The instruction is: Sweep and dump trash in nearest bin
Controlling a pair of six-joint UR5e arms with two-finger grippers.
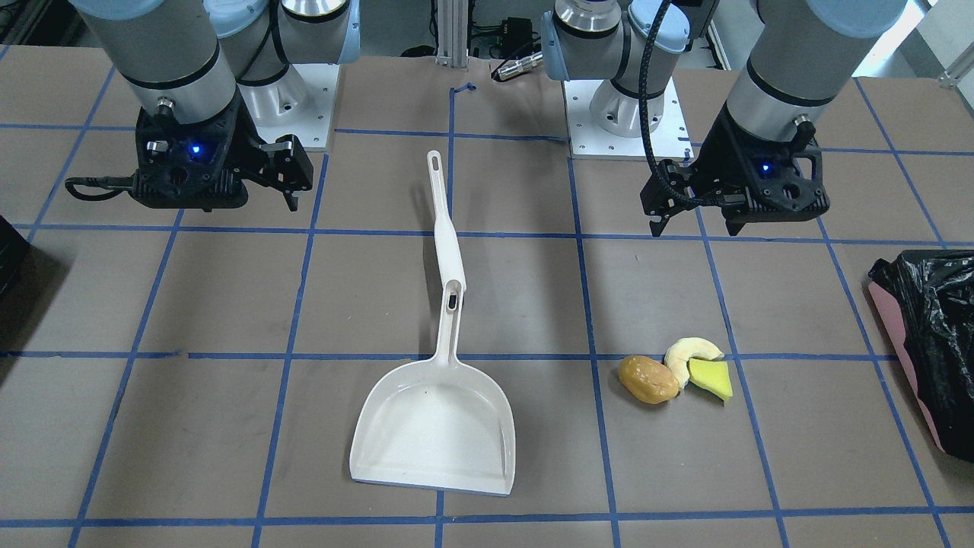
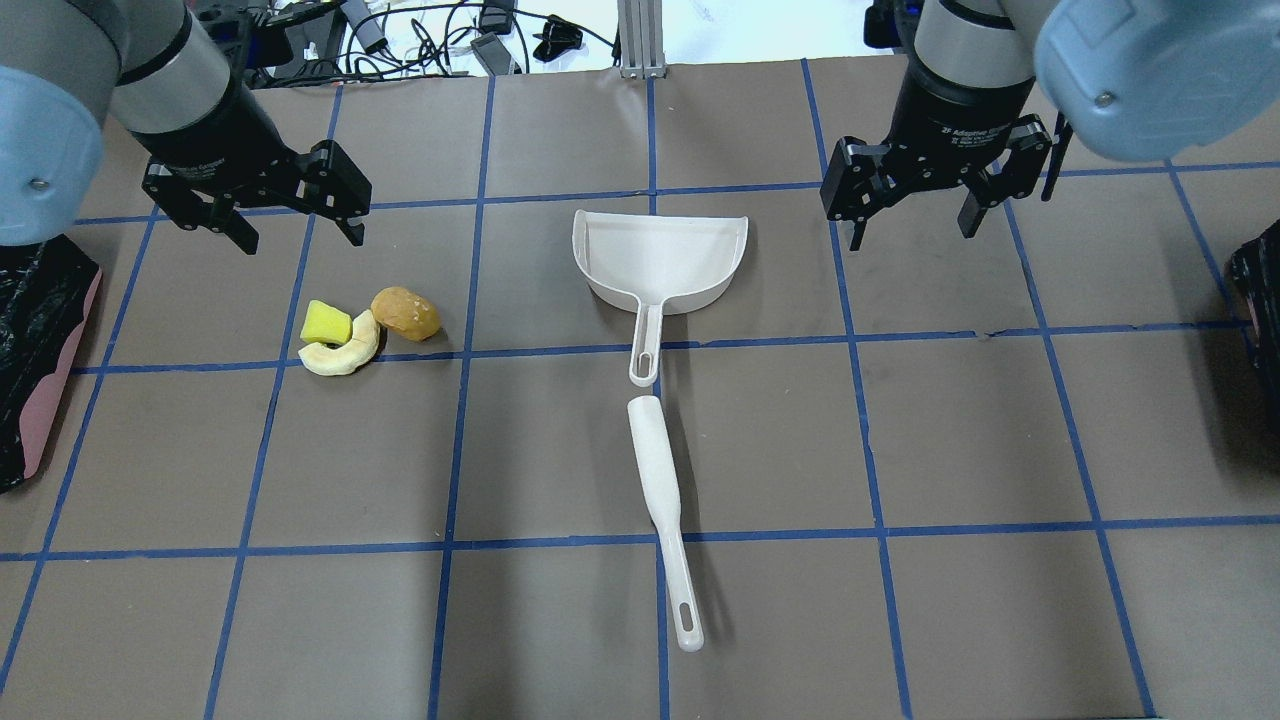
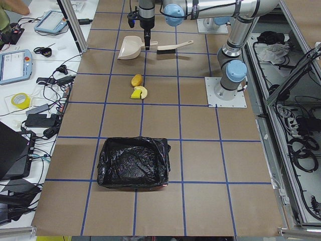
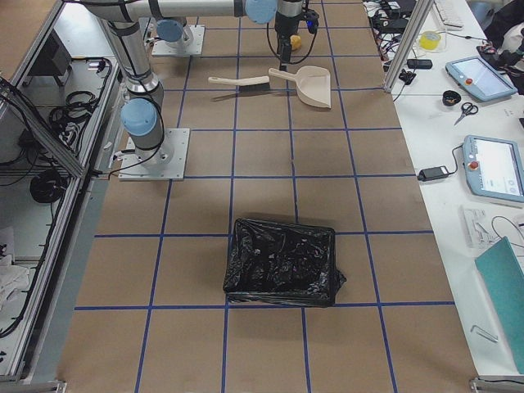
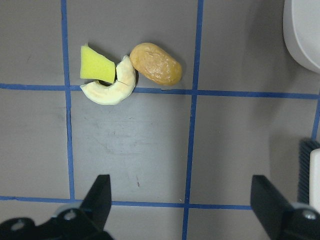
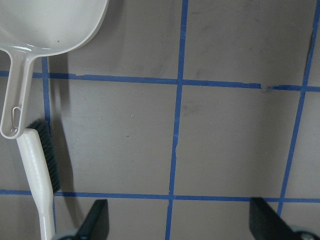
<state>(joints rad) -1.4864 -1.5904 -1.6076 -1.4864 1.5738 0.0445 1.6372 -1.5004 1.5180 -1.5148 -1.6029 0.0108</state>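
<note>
The trash lies together on the table: an orange-brown lump, a cream curved peel and a yellow-green wedge. All three also show in the left wrist view: the lump, the peel and the wedge. The pink-sided bin with a black bag stands at the table's left end. My left gripper hangs open and empty above the table just beyond the trash. My right gripper hangs open and empty to the right of the white dustpan.
A white brush lies end to end with the dustpan's handle at the table's middle. A dark object sits at the table's right edge. Blue tape lines grid the brown table.
</note>
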